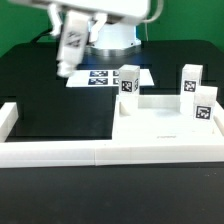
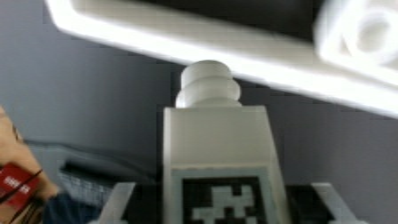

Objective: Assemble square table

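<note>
Square tabletop [image 1: 160,118] lies on bench [image 1: 40,85], against border wall [image 1: 110,152]. Three leg blocks [image 1: 127,81] [image 1: 190,77] [image 1: 203,103] stand upright in or at it. Fourth leg [image 1: 71,45] above bench beyond tabletop, clenched in claw [image 1: 72,30], long axis tilted; wrist view: peg end [image 2: 208,82] points away from claw toward border wall.

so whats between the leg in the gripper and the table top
In the exterior view, part of the white marker board and bare black table lie between the held leg and the table top.
</note>
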You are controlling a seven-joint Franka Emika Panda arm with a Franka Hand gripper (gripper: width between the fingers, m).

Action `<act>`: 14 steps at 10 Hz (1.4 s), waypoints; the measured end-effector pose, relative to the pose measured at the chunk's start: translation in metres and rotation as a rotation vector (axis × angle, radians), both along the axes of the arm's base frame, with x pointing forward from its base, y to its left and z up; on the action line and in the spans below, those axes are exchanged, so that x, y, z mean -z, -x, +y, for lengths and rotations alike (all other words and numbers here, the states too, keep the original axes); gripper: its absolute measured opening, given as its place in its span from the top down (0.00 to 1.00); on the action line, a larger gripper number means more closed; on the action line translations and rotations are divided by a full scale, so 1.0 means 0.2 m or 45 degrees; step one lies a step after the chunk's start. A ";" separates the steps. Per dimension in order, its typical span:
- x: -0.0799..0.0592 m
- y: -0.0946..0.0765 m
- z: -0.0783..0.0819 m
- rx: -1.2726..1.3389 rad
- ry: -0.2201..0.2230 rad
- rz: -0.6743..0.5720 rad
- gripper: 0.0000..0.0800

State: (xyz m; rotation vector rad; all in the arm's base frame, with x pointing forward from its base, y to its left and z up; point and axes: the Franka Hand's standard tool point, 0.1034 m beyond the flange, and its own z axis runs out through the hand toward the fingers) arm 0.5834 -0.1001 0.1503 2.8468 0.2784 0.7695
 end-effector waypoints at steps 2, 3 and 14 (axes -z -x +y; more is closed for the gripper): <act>0.06 -0.08 0.22 0.025 -0.138 -0.009 0.64; 0.10 -0.12 0.35 0.060 -0.203 -0.014 0.64; 0.19 -0.18 0.43 0.031 -0.251 0.001 0.64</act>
